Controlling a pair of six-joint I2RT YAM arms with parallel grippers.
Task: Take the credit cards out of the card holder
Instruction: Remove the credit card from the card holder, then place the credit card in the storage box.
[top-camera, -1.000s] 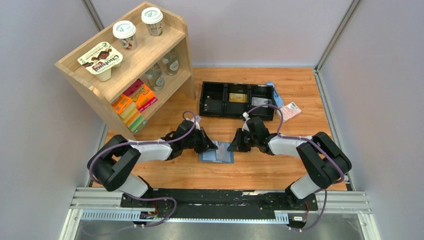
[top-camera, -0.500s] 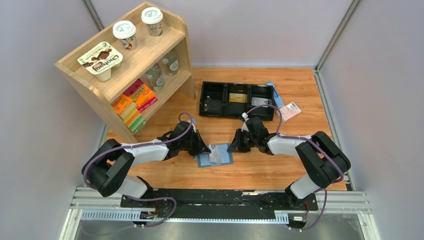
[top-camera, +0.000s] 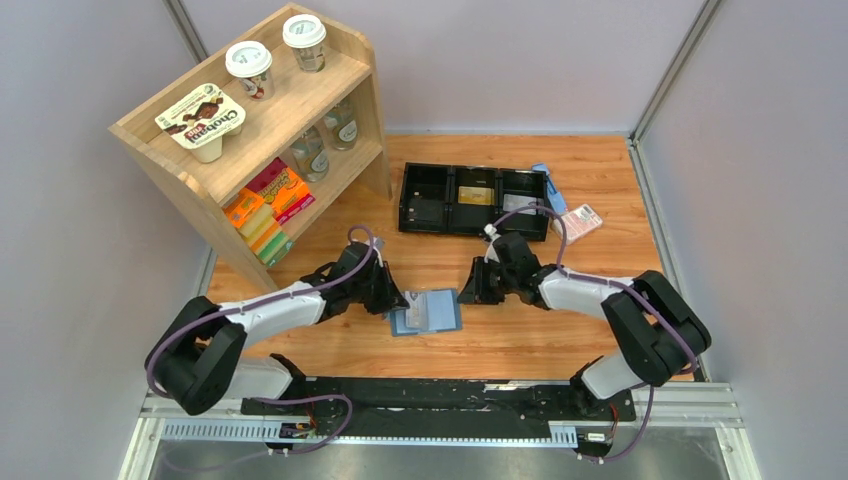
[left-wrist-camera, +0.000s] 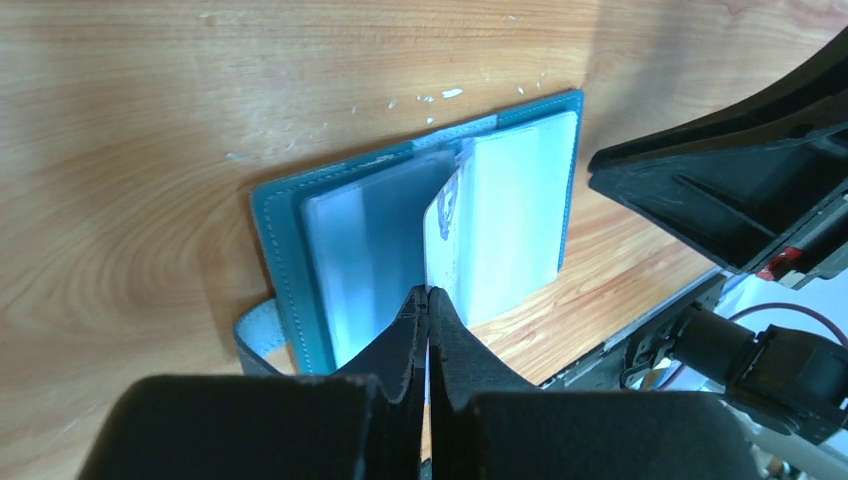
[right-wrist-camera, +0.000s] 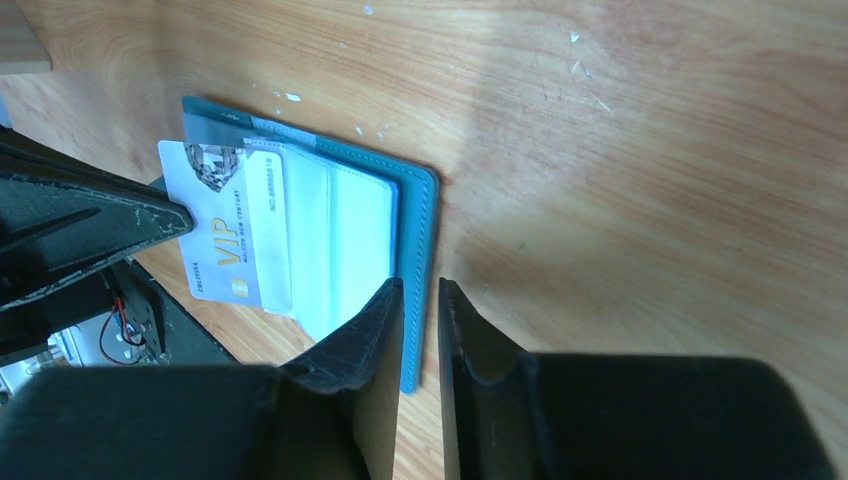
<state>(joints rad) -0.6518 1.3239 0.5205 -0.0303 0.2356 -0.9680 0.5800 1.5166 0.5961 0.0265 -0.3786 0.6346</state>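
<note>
— On the desk (top-camera: 520, 345), between the two arms, where exactly does the card holder (top-camera: 430, 320) lie?

— Open and flat at the near middle of the wood, teal cover down and pale sleeves up. It sits a little askew in the overhead view, well apart from the black tray (top-camera: 470, 234) at the back.

— And the left tool (left-wrist-camera: 428, 296)?

— Closed. Its two fingers are pressed together on the edge of a whitish card (right-wrist-camera: 215, 235) (gold "VIP" lettering, a dark emblem in one corner). That card stands up from the holder's middle, over the side toward the left arm.

— Is the card free of the holder?

— No, its other end is tucked among the sleeves.

— The right tool (right-wrist-camera: 420, 290)?

— Its jaws stand a narrow slot apart, pointing down at the holder's edge on the right arm's side. The stitched teal border shows in the gap between them. Whether the tips press on the cover or only hover just above it, I cannot tell.

— What else is in the sleeves?

— They are cloudy, so I cannot tell.

— Anything else around?

— A wooden shelf (top-camera: 290, 100) at the far left with cups and packets on it, and a pink-white packet (top-camera: 581, 220) just beside the tray's right end.
</note>
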